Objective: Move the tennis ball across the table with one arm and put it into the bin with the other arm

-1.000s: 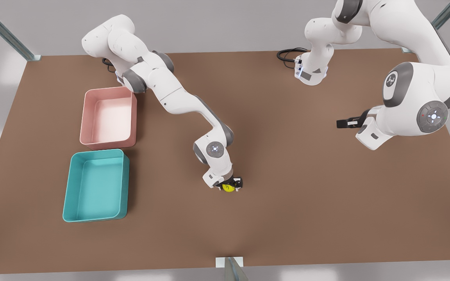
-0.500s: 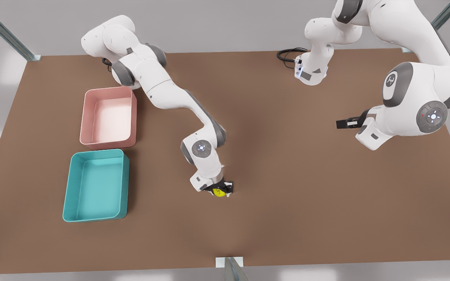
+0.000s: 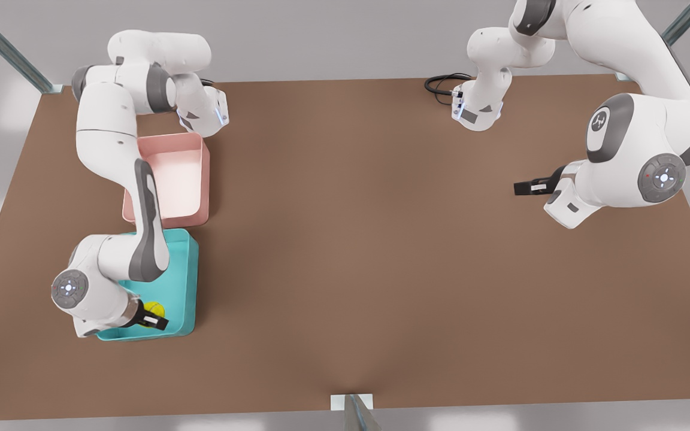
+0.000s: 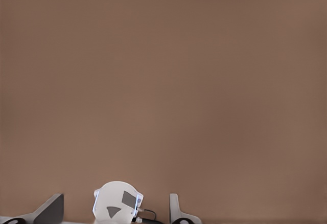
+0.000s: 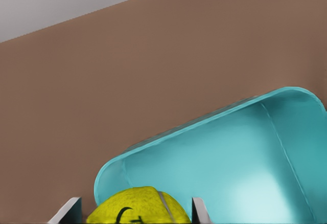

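**Ball held over the teal tub, release pending**

Your right gripper was over the near end of the teal rectangular plastic bin with rounded corners, on the front view's left. It was clamped on the small yellow-green fuzzy tennis ball. In the right wrist view the ball sat between the two fingers, with the bin's inner wall just behind it. You could not tell from these frames whether the ball touched the bin floor or hung above it.

Your left gripper waited well apart, over the flat matte brown tabletop on the front view's right. In its wrist view the fingertips stood apart with nothing between them.

A pale pink plastic tub sat just beside the teal one, partly covered by the right arm.

Handling, as a judgement: the ball looked light, slightly springy, felt giving good friction. Take it across the middle so it can't squirt out. Dropped from height it would likely bounce, and the walls are low, so you'd want a low release.
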